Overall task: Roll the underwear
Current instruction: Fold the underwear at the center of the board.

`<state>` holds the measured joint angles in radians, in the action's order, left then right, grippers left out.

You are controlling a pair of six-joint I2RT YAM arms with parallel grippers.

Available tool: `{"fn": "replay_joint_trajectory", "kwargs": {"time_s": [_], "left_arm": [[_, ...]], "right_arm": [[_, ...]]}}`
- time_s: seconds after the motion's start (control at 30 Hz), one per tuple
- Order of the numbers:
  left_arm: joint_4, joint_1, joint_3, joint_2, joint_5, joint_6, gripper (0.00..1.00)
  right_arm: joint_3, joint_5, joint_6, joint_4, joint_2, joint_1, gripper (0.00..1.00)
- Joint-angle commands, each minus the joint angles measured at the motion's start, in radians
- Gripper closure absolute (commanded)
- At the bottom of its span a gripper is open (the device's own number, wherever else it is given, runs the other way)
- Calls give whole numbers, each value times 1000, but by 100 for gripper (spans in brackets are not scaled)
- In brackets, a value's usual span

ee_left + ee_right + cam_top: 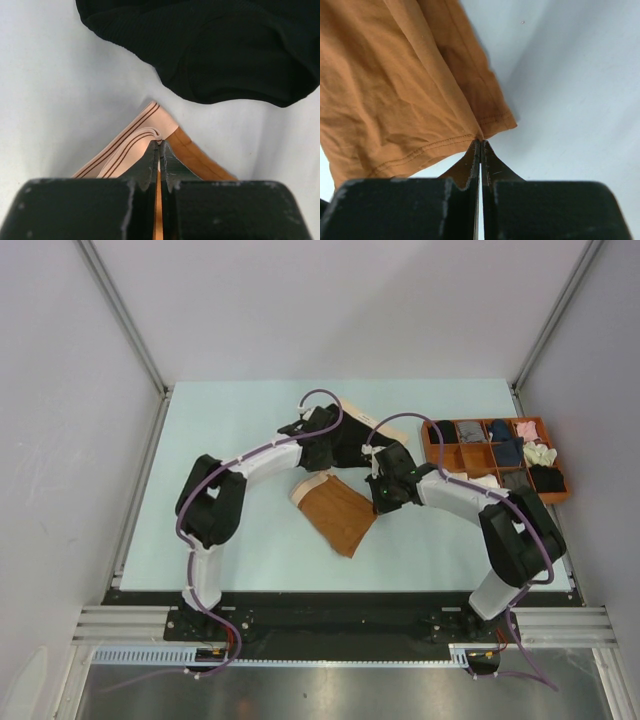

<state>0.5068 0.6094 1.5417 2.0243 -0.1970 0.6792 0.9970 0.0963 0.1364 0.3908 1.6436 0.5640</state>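
While your left gripper (159, 146) pinches the beige waistband (125, 147) of the rust-brown briefs (395, 85), your right gripper (480, 142) is clamped on their hem (432, 146); black briefs (225, 45) lie near.

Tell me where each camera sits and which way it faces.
Top external: above, behind the bases, looking down at the table; both arms show.
Left wrist: on the left arm, facing rust-brown briefs and black briefs; shut left hand shows.
Right wrist: on the right arm, facing the same rust-brown briefs; shut right hand shows.
Shared: all three show the rust-brown briefs.
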Motion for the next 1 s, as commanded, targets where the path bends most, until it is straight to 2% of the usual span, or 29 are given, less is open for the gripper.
{"fn": "replay_joint_trajectory", "kwargs": {"time_s": [0.0, 0.37, 0.43, 0.47, 0.5, 0.53, 0.57, 0.63, 0.67, 0.77, 0.87, 0.9, 0.97], "left_arm": [[19, 3, 66, 27, -16, -20, 100], [26, -8, 66, 42, -59, -7, 100], [24, -13, 67, 47, -62, -4, 100], [25, -17, 69, 48, -64, -6, 100], [26, -20, 67, 51, -62, -4, 100], [26, -28, 66, 53, -62, -1, 100], [27, -33, 64, 53, -62, 0, 99], [16, -45, 55, 40, -56, 5, 100], [10, -48, 51, 33, -55, 5, 99], [-11, -60, 35, 16, -42, 2, 92], [-31, -63, 38, 16, -18, -24, 72], [-31, -65, 38, 14, -13, -33, 58], [-36, -65, 34, 8, -10, -40, 48]], "right_arm": [[0, 2, -26, -50, 22, -13, 100], [0, -18, -27, -113, 45, -30, 100], [0, -18, -27, -131, 50, -36, 97], [0, -17, -27, -138, 50, -44, 92], [0, -7, -27, -141, 47, -50, 82], [0, -4, -29, -142, 35, -56, 72], [0, 2, -27, -142, 24, -61, 56], [0, -1, -26, -121, -23, -75, 45], [0, -12, -24, -112, -42, -76, 34], [0, -30, -23, -66, -116, -82, 33], [0, -23, 3, -20, -206, -64, 33], [0, -20, 14, -12, -228, -53, 33], [0, -12, 54, 0, -289, 5, 33]]}}
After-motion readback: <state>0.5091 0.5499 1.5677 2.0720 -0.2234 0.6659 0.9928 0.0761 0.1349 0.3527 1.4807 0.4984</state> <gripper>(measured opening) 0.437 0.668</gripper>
